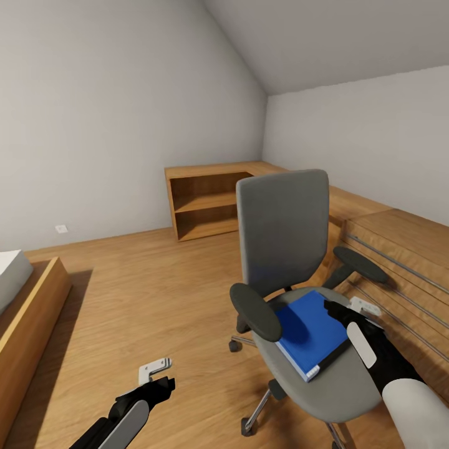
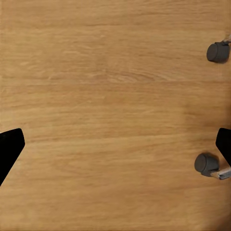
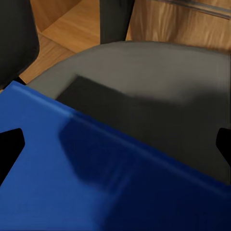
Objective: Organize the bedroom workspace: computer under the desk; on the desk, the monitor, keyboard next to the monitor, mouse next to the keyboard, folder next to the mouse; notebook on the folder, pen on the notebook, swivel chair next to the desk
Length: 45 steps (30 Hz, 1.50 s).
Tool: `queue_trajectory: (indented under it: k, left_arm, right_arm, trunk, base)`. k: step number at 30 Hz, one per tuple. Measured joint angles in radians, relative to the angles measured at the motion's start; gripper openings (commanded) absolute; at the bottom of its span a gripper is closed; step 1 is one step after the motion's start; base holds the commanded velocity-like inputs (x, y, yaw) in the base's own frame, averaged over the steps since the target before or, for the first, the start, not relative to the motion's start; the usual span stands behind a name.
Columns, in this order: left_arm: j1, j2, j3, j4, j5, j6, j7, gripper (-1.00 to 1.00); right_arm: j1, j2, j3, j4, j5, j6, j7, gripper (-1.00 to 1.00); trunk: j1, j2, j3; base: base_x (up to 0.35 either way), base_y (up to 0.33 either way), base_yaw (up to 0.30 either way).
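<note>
Head view: right hand (image 1: 342, 310) open above folder (image 1: 310, 332) on swivel chair (image 1: 284, 237). Folder looks light, stiff, slick; pinch its side edge. Left hand (image 1: 159, 372) open, idle.

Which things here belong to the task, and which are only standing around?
Task things: folder lying on the swivel chair seat; right gripper open above the folder.

Standing around: wooden shelf, chest with bar handles, bed frame, left gripper open over bare floor.
</note>
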Motion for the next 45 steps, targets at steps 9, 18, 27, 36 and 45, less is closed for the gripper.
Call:
queue_trajectory:
  k: [9,18,27,36,45]
  left_arm:
    - [0.0,0.0,0.002,0.0,0.002,0.0,0.0,1.0]
    - [0.0,0.0,0.005,0.0,0.003,0.0,0.0,1.0]
    - [0.0,-0.001,0.035,-0.002,0.005,0.0,-0.001,1.0]
    - [0.0,-0.001,0.044,-0.003,0.006,-0.017,-0.001,1.0]
    - [0.0,-0.002,0.043,-0.002,0.004,-0.056,-0.001,1.0]
  right_arm:
    - [0.0,0.0,0.0,0.0,0.002,0.001,0.0,1.0]
    - [0.0,0.0,0.0,0.0,0.003,0.001,0.0,1.0]
    - [0.0,0.0,0.001,0.0,0.003,0.002,0.001,1.0]
    - [0.0,0.001,0.002,0.0,0.008,0.004,0.003,1.0]
    - [0.0,0.001,0.003,0.0,0.019,0.008,0.002,1.0]
  trunk:
    - [0.0,0.0,0.0]
    - [0.0,0.0,0.0]
    - [0.0,0.0,0.0]
    - [0.0,0.0,0.0]
    - [0.0,0.0,0.0]
  base:
    - [0.035,-0.14,0.0]
    - [0.009,-0.024,0.0]
    - [0.001,-0.002,0.0]
    - [0.0,0.0,0.0]
    - [0.0,0.0,0.0]
